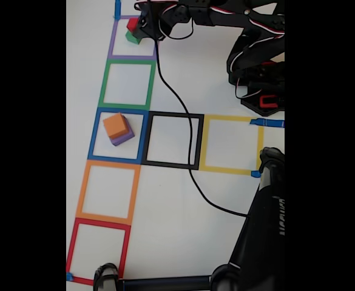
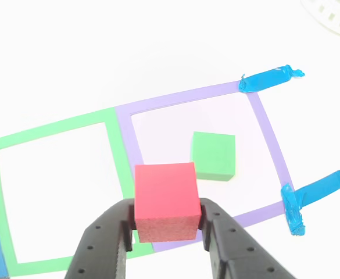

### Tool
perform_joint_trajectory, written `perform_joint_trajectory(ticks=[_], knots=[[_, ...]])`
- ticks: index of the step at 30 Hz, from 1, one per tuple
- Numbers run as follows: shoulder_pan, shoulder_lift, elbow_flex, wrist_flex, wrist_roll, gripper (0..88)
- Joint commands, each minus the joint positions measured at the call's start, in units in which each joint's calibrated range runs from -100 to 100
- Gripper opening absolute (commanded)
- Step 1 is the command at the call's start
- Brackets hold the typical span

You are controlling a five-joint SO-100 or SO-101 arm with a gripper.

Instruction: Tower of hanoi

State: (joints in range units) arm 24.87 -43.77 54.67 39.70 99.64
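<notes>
Gripper (image 2: 167, 224) pinching red cube (image 2: 165, 200) between its 2 fingers, hanging over the near edge of the purple square (image 2: 268, 131). Green cube (image 2: 214, 154) sits flat inside the purple square, just beyond the red cube, apart from it. In the fixed view the gripper (image 1: 139, 28) with red cube (image 1: 132, 24) is at the purple square (image 1: 113, 43), green cube (image 1: 131, 37) below it. Orange cube (image 1: 115, 125) stacked on purple cube (image 1: 124, 138), 3 squares... no, 2 squares down from the purple square, in the blue square (image 1: 94, 134). Risk, my guess: red cube looks offset from green cube; released like this it would land on the tape or catch green's edge and tip instead of stacking.
</notes>
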Motion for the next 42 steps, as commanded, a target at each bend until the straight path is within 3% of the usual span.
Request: perform_joint_trajectory(ticks=[1,6,10,16,22,28,35,42], knots=[[-3.87,-2.86,-18.58,20.62,0.36,4.5],[-9.53,-0.76,-38.03,38.03,0.36,4.5],[-13.75,-0.51,-46.31,45.97,0.36,4.6],[-16.62,-6.33,-34.67,41.84,0.36,4.6],[-16.72,-13.92,-10.49,23.54,0.36,4.6],[-16.91,-12.06,11.69,-4.64,0.36,4.6],[-18.73,4.33,25.88,-40.59,0.36,4.6],[-21.42,23.14,27.88,-63.43,0.36,4.6]])
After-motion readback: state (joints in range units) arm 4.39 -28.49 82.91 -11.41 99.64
